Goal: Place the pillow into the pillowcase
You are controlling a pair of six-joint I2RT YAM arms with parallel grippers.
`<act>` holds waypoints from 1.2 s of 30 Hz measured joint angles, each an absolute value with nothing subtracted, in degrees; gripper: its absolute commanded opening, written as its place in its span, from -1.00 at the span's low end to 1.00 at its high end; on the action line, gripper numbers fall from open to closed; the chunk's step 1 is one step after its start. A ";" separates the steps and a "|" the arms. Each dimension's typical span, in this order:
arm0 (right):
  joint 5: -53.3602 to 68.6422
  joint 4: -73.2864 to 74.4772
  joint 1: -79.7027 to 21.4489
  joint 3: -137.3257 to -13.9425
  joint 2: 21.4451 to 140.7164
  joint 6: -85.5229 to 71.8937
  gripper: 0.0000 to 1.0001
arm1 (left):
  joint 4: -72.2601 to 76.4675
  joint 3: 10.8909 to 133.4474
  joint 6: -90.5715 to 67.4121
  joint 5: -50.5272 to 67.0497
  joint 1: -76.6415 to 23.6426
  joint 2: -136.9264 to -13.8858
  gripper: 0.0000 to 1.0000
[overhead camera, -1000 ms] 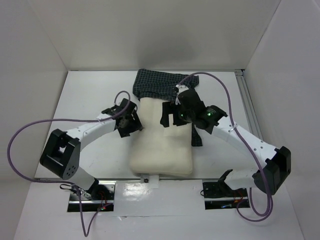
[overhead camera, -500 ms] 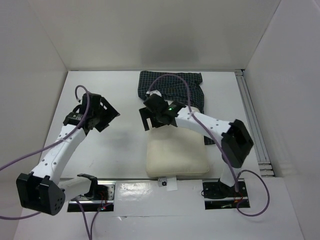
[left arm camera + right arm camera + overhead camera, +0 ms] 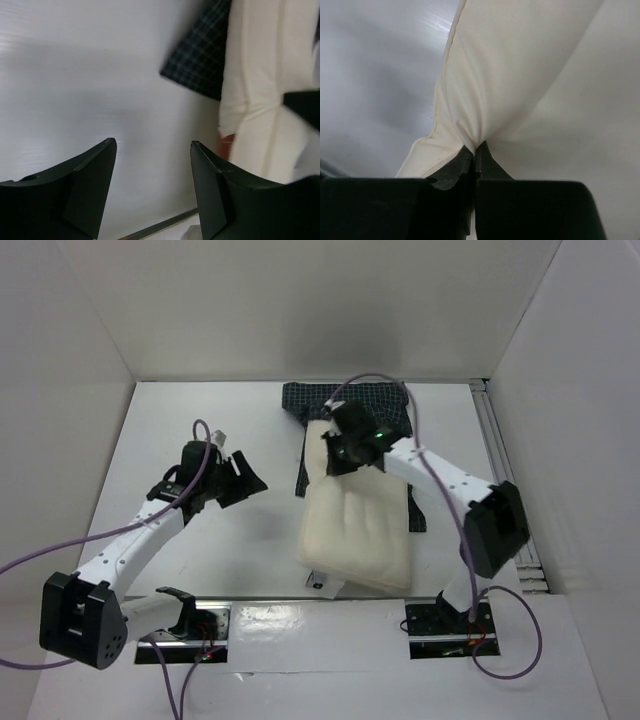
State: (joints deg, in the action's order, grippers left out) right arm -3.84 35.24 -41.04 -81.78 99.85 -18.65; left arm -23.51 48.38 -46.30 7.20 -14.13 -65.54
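Note:
The cream pillow lies tilted on the table, its far end over the dark checked pillowcase, which lies flat at the back. My right gripper is shut on a pinch of the pillow's fabric near its far left corner, the cloth gathered into folds at the fingertips. My left gripper hovers open over bare table, left of the pillow, with nothing between its fingers. In the left wrist view the pillowcase and pillow sit ahead to the right.
A strip of the pillowcase shows beside the pillow's right edge. White walls enclose the table on three sides. A metal rail runs along the right side. The arms' base mounts sit at the near edge.
My right gripper has gone from open to shut on the pillow's far corner, and the pillow has tilted. My left arm has risen and turned, still open.

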 measured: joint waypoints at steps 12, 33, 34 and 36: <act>23.55 35.35 -24.82 -77.08 83.99 -10.85 -1.00 | 2.33 45.45 -41.43 20.25 -18.00 -81.73 0.63; 33.41 37.21 -20.75 -75.59 83.99 -7.57 -1.00 | 34.06 47.16 -23.81 18.72 -23.07 -96.42 0.67; 33.74 37.30 -20.62 -75.59 83.99 -7.51 -1.00 | 34.79 47.16 -22.57 18.68 -23.07 -97.06 0.70; 34.24 37.34 -20.45 -75.59 84.03 -7.33 -1.00 | 36.36 47.13 -20.27 18.70 -23.07 -97.43 0.70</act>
